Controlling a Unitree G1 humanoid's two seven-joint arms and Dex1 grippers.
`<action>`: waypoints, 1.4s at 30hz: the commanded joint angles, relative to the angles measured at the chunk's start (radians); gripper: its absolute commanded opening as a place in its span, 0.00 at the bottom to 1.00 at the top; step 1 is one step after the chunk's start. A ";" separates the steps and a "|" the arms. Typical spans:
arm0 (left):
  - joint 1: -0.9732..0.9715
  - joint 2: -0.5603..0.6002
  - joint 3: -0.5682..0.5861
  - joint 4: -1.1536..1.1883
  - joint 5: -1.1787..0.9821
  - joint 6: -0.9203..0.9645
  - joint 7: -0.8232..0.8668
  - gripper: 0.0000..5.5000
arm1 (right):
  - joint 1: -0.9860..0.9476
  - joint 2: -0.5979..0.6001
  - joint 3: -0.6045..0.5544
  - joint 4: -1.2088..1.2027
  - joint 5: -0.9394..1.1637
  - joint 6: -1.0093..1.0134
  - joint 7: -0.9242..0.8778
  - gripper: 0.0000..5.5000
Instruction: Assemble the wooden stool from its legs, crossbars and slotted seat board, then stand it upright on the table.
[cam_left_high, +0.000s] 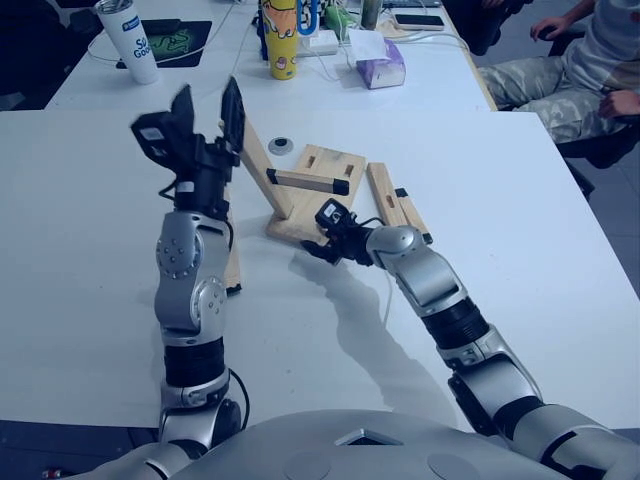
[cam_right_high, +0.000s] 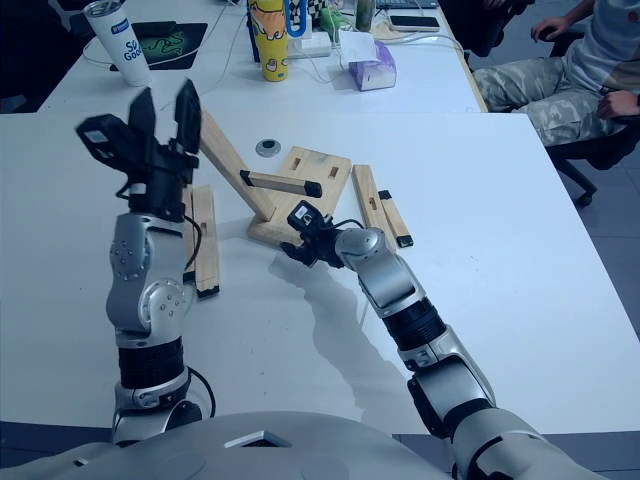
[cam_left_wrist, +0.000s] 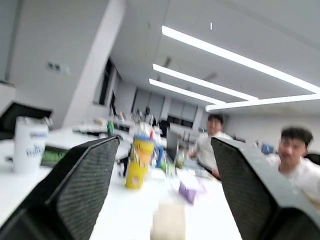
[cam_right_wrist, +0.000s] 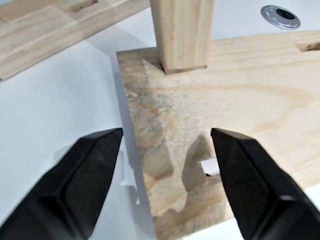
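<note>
1. One leg (cam_left_high: 268, 170) stands slotted in the seat board (cam_left_high: 335, 165), which lies flat on the table (cam_left_high: 500, 200); the leg tilts up toward my left.
2. I see the left gripper (cam_left_high: 207, 115) spread open beside its top.
3. Right gripper (cam_right_wrist: 165, 150) gapes across the board's near corner.

Passage over the seat board (cam_left_high: 328, 160) is being blocked by the tilted leg (cam_left_high: 265, 165) and crossbar (cam_left_high: 310, 181) rising from it, while bare table (cam_left_high: 520, 225) is being left free beyond the loose legs (cam_left_high: 386, 200) on its right.

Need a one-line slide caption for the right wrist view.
Open right gripper at the edge of the seat board, with one leg slotted into the board just beyond.
</note>
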 joint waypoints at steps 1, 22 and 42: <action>-0.092 0.030 0.106 -0.122 -0.088 0.036 0.068 0.62 | 0.008 -0.012 -0.018 -0.012 0.008 -0.010 -0.005 0.60; 0.436 0.266 0.118 -0.012 -0.043 0.531 -0.054 0.62 | 0.225 -0.089 -0.376 -0.133 0.063 -0.316 -0.188 0.60; 0.416 0.308 0.075 0.192 0.024 0.535 -0.125 0.62 | 0.219 0.007 -0.444 -0.002 0.035 -0.483 -0.418 0.31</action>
